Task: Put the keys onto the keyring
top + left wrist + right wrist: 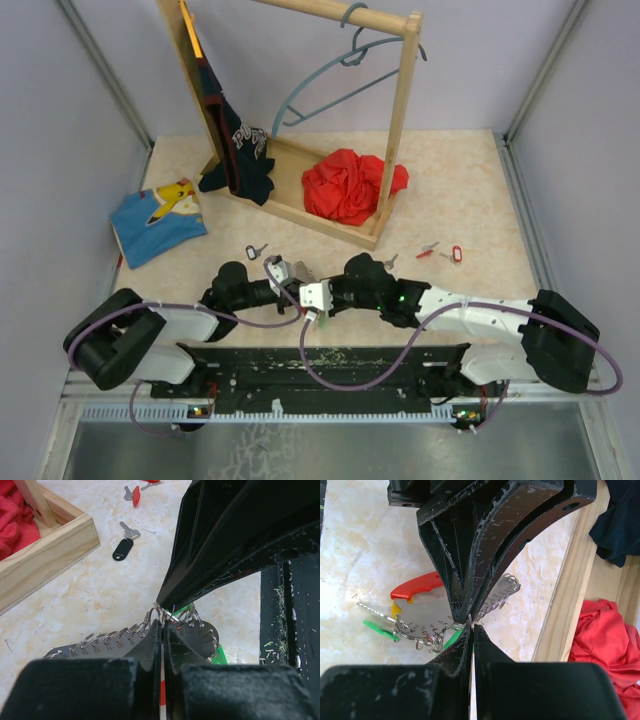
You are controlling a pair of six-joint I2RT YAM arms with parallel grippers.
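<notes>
The left pincer [162, 623] and right pincer [471, 626] hide the middle of the keyring [417, 586] between them.

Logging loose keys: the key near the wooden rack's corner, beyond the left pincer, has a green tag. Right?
No: that tag is black, not green. The left wrist view shows the key and its black tag near the wooden rack, beyond the left pincer.

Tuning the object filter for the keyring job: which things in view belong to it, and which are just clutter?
Job: keyring, pinched by left gripper and right gripper; red-headed key; black-tagged key; small key.
Lying about: wooden rack; red cloth; blue hanger; navy shirt; Pikachu shirt.
</notes>
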